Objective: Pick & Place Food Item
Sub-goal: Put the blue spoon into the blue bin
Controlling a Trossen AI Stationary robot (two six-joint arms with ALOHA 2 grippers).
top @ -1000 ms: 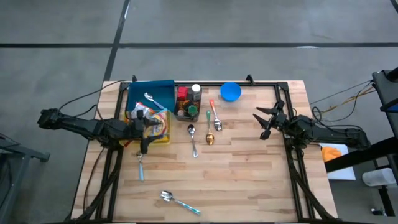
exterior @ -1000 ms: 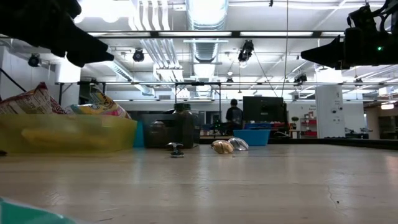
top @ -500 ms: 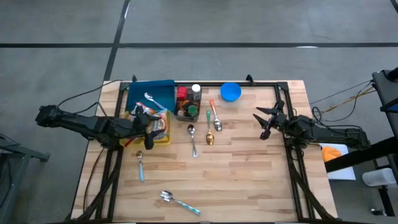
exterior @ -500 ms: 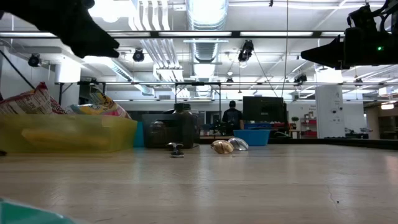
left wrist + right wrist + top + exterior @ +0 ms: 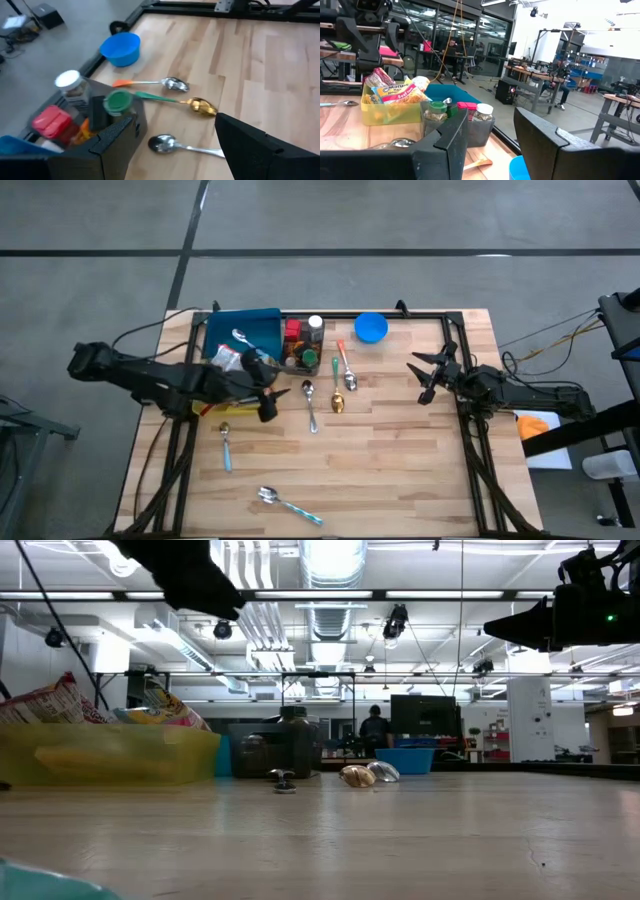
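Yellow bin (image 5: pixel 232 396): you are seeing snack packets (image 5: pixel 395 92) sitting inside.
Left gripper (image 5: pixel 268 404): hovering beside it, jaws spread, empty.
Right gripper (image 5: pixel 424 377): waiting, part-spread, empty.

Hidden and cut off

From above, the left gripper (image 5: pixel 268 402) covers much of the yellow bin (image 5: pixel 232 408), so we cannot tell what lies under it. At table height we see only dark undersides of both arms (tops cropped), and a blurred teal shape (image 5: pixel 40 882) fills the near corner, cut by the edge.
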